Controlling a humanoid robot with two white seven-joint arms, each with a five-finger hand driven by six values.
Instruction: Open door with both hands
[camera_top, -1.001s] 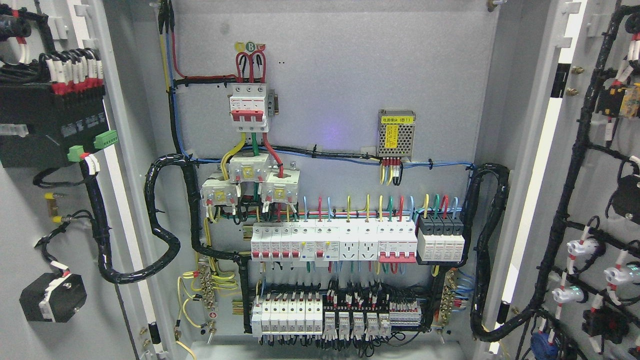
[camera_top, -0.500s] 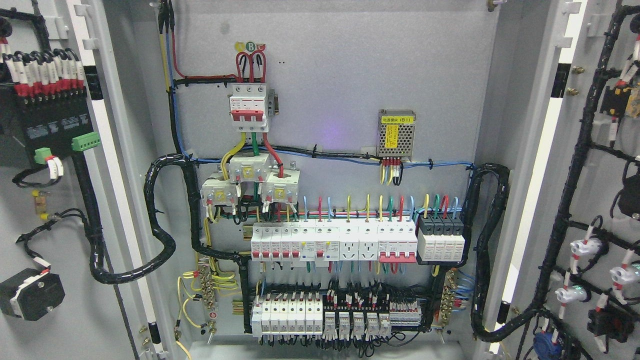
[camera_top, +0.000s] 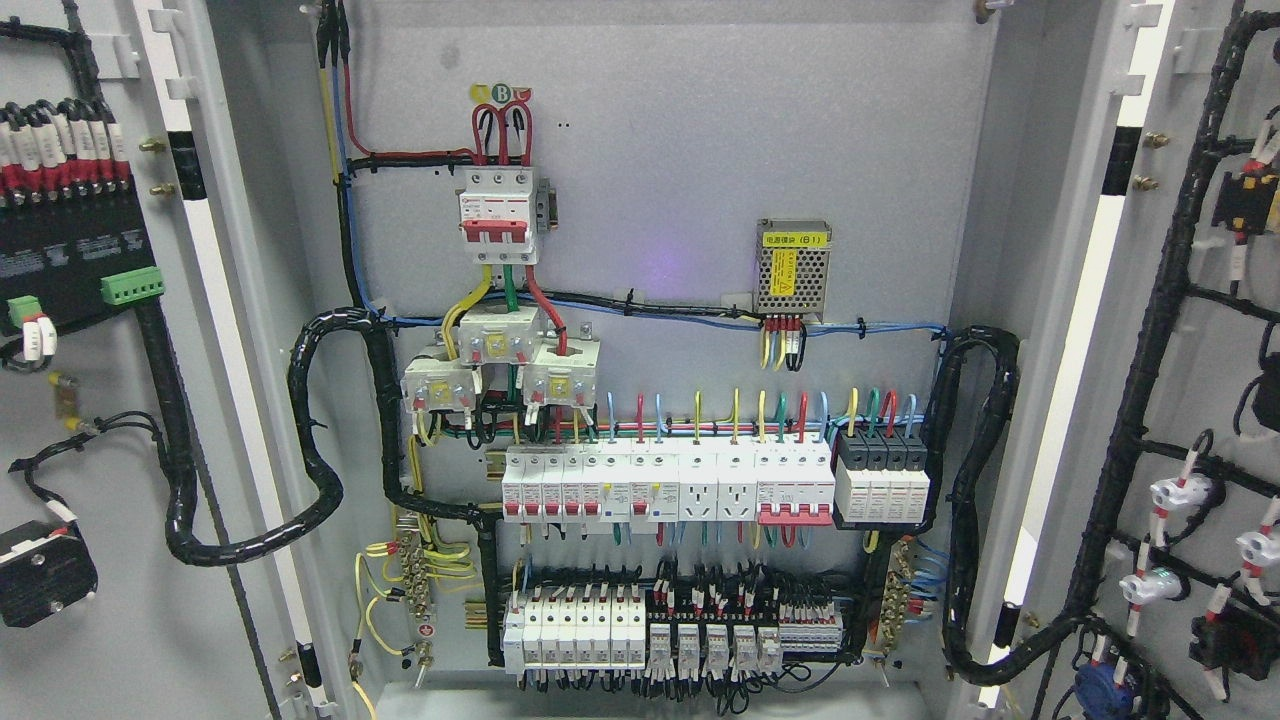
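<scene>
Both doors are swung wide and you're looking straight into the cabinet. Left door (camera_top: 90, 420) has carried further out over the last second: its black module (camera_top: 70, 250) and the green terminal block (camera_top: 132, 288) have slid toward the picture's left edge, and the small black unit (camera_top: 40, 572) low on that leaf is now half cut off. Right door (camera_top: 1200, 400) has opened a little more too, its harness (camera_top: 1150, 330) and white lamp backs (camera_top: 1180, 495) shifting right. The back panel (camera_top: 700, 150) with main breaker (camera_top: 497, 215) and breaker rows (camera_top: 665, 485) sits fully exposed and hasn't moved. Neither robot hand shows anywhere, so you cannot tell what the fingers hold or how far open they are. By my reading the opening is essentially done; only a last bit of swing remains.
</scene>
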